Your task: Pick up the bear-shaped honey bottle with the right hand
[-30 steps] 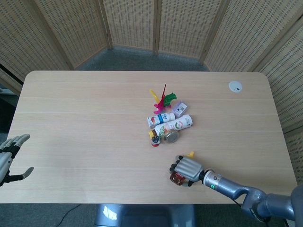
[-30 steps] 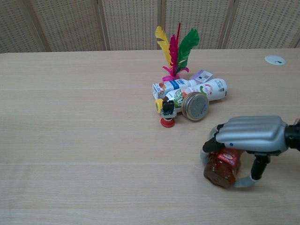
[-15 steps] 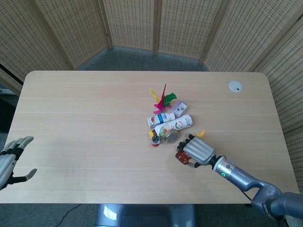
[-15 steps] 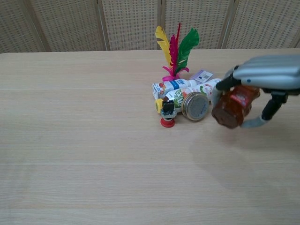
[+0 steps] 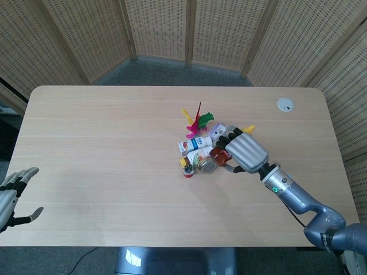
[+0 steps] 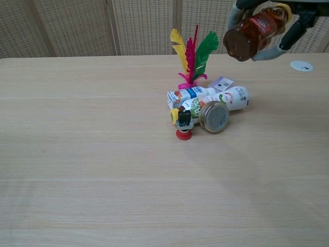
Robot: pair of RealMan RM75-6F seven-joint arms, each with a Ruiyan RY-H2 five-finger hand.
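Our right hand (image 5: 248, 153), fingers (image 6: 267, 53) wrapped around the honey bottle (image 6: 253, 30), high above the bench (image 6: 77, 154).

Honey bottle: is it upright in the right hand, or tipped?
Tipped. In the chest view the honey bottle lies slanted in the right hand, base down-left toward the camera, yellow cap up-right, clear of the table.

The right hand (image 5: 248, 152) is holding the bear-shaped honey bottle (image 6: 253, 31) above the table (image 5: 103, 149), over the right side of a central cluster. There, two bottles (image 6: 208, 99) are lying behind a jar (image 6: 214, 117), with a feather shuttlecock (image 6: 191, 54) standing behind them. The left hand (image 5: 11, 197) is hanging off the table's front-left edge.
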